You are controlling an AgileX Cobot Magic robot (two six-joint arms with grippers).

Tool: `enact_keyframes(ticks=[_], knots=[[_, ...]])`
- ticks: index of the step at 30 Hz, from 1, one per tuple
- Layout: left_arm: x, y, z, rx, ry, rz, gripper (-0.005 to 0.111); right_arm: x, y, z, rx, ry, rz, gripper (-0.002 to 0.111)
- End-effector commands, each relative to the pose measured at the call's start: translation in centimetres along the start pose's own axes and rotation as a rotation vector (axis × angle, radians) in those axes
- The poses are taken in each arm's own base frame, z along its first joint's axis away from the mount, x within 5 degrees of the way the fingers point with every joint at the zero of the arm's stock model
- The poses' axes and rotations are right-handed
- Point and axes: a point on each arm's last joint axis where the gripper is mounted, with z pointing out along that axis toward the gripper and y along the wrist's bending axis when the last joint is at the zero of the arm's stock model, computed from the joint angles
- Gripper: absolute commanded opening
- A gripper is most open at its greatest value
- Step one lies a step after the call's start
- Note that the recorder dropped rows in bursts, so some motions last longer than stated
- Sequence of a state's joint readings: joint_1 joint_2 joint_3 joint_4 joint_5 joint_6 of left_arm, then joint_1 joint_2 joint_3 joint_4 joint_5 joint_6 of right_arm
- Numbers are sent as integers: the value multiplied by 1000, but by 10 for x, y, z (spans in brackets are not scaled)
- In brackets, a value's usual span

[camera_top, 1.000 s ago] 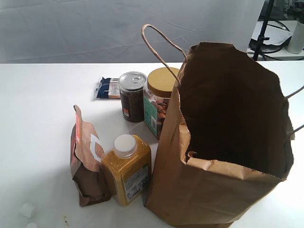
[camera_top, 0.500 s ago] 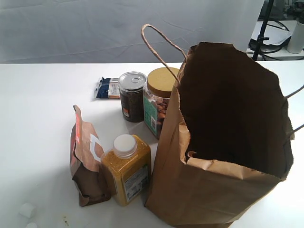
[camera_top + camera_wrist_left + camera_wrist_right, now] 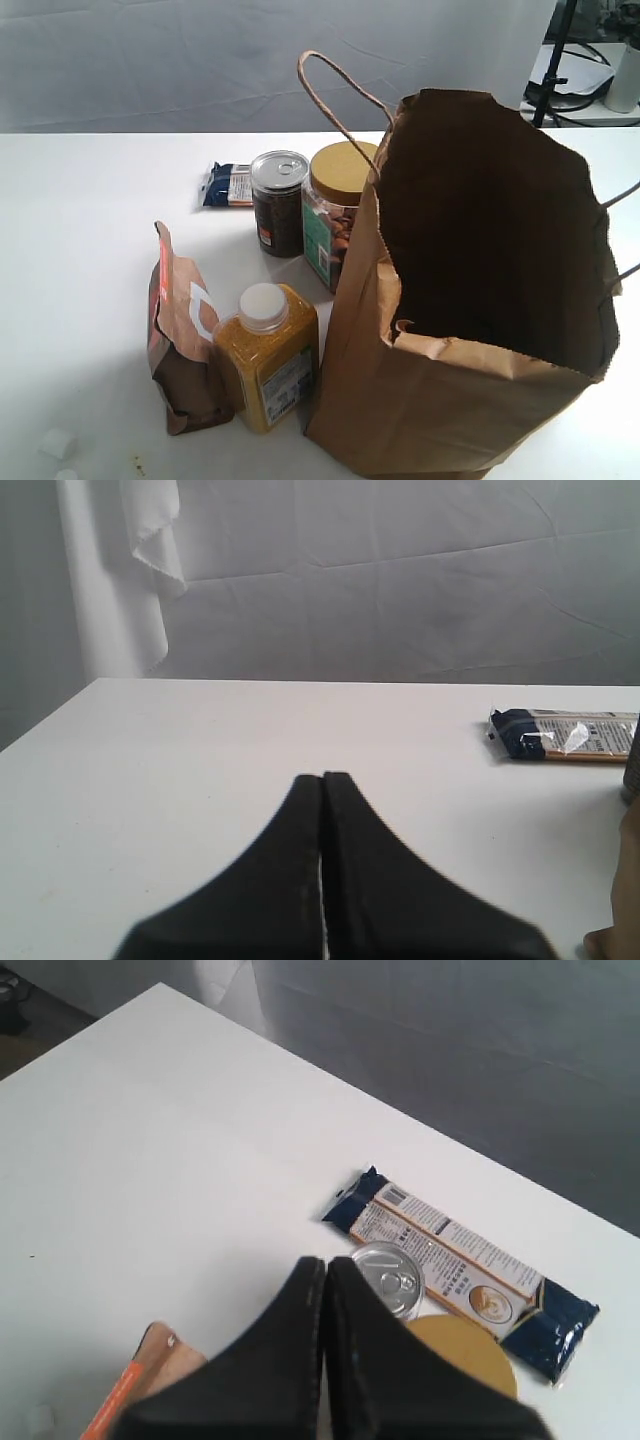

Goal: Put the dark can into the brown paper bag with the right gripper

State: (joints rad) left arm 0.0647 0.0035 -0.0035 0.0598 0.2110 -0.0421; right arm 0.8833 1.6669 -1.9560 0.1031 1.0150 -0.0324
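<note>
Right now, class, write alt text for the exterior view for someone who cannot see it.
A brown paper bag stands open on a white table, filling the right side. Beside it stand a dark can with a silver lid and a tan-lidded jar; nearer the camera are a yellow bottle and a brown pouch, and a blue packet lies behind the can.

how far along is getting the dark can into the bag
Done: nothing yet. The dark can stands on the table beside the nut jar, outside the brown paper bag, whose mouth is open. In hand: the right gripper is shut and empty, with the can's lid in its wrist view. Left: open, grasp the can, lift it, release it in the bag.
</note>
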Motion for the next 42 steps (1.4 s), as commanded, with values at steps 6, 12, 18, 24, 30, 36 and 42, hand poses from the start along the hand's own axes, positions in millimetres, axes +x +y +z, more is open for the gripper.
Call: enact_keyframes(ticks=[6,12,18,24,30,36,42], knots=[[1,0,0,5,-5,0,0,-42,-5,78,-20,-2,0,0],[1,0,0,5,-5,0,0,-26,-19,141,-17,50,45,0],[1,0,0,5,-5,0,0,-5,-30,183,-65,131,98,44],[1,0,0,5,-5,0,0,3,-38,195,2,157,72,77],[1,0,0,5,-5,0,0,8,-42,203,39,175,65,74],[1,0,0,5,-5,0,0,26,-45,226,43,247,91,74],[1,0,0,5,-5,0,0,54,-48,250,48,371,105,74]])
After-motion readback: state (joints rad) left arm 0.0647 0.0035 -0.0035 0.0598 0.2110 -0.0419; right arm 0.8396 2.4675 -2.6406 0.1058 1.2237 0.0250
